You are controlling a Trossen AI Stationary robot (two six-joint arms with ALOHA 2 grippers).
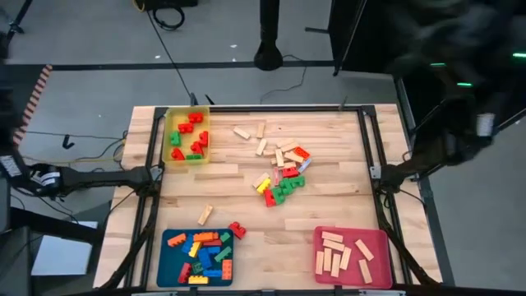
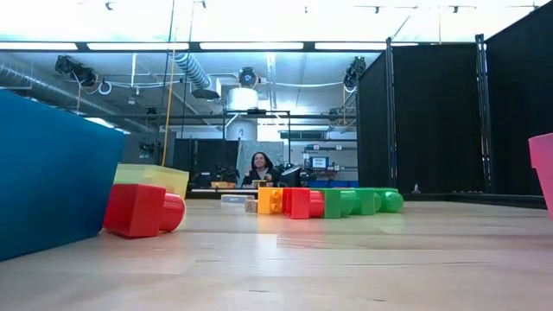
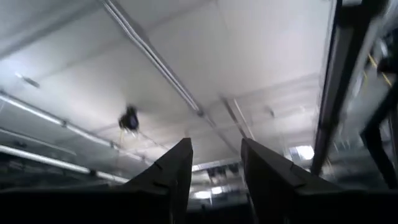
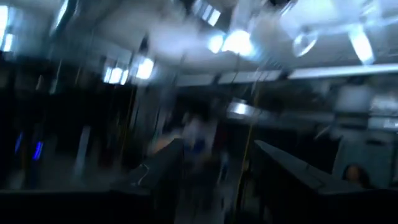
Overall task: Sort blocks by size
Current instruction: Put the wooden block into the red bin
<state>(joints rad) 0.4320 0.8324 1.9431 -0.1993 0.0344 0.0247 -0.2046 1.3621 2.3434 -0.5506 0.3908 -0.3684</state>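
Loose blocks lie on the wooden table's middle: a cluster of red, green and yellow studded bricks (image 1: pixel 281 182) and pale wooden bars (image 1: pixel 265 141) just beyond it. A single wooden bar (image 1: pixel 205 215) and a red brick (image 1: pixel 237 229) lie nearer the front; the low view shows that red brick (image 2: pixel 143 210) close up. Both arms are drawn back off the table's sides. My left gripper (image 3: pixel 216 142) points up at the ceiling, open, nothing between its fingers. My right gripper (image 4: pixel 217 144) points into the room, blurred, open, also holding nothing.
A yellow tray (image 1: pixel 168 123) at the far left holds red and green bricks. A blue tray (image 1: pixel 167 247) at the near left holds mixed bricks. A pink tray (image 1: pixel 378 238) at the near right holds wooden bars. A person (image 2: pixel 260 168) sits far behind the table.
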